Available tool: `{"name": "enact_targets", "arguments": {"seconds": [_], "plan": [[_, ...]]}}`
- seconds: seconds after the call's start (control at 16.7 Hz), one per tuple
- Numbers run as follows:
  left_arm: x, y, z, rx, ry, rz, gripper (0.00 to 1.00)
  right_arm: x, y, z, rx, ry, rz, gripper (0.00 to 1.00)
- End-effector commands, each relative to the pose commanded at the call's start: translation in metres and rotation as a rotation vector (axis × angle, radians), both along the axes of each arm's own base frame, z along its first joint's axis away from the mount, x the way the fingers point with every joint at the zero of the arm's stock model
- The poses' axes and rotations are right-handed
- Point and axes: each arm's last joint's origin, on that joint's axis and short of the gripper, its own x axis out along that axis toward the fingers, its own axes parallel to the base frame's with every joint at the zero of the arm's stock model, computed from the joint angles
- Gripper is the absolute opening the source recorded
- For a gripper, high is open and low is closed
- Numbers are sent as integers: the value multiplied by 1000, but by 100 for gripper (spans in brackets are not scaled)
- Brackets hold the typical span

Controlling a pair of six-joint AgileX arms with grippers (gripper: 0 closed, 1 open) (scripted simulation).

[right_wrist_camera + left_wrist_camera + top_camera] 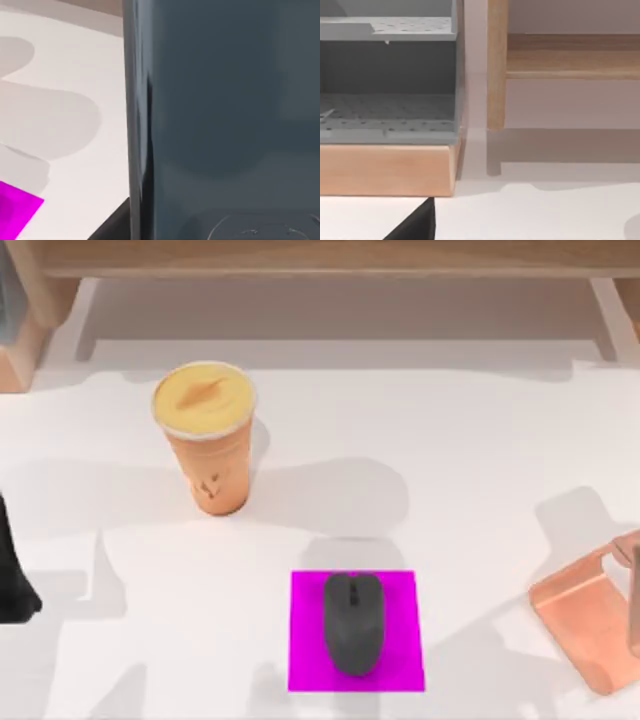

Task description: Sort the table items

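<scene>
A tall orange cup [207,445] with a pale yellow lid stands upright on the white table [480,440], left of the middle. A dark grey computer mouse [352,623] lies on a flat magenta square [400,660] near the front edge. My left arm [12,580] is a dark shape at the table's left edge, well away from the cup. A black part of the left gripper [415,227] shows in the left wrist view. A smooth dark blue-grey slab [225,125] stands very close in the right wrist view, with a corner of the magenta square [15,212] beside it.
A copper-coloured stand [585,615] sits at the front right, with a grey upright piece [634,600] at the picture's edge. A wooden shelf [330,260] runs along the back. At the back left, a wooden box [385,167] holds grey perforated trays [390,120].
</scene>
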Motion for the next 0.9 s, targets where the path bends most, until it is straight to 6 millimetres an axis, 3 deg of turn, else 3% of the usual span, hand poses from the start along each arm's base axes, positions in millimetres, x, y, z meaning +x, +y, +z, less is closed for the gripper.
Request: {"name": "enact_targets", "arguments": {"seconds": [0.18,0.48,0.9], "plan": [[0,0,0,0,0,0,100,6,3,-23,-1,68,25,0],[0,0,0,0,0,0,100,7,3,-24,-1,70,26,0],[0,0,0,0,0,0,100,7,3,-24,-1,70,26,53]]}}
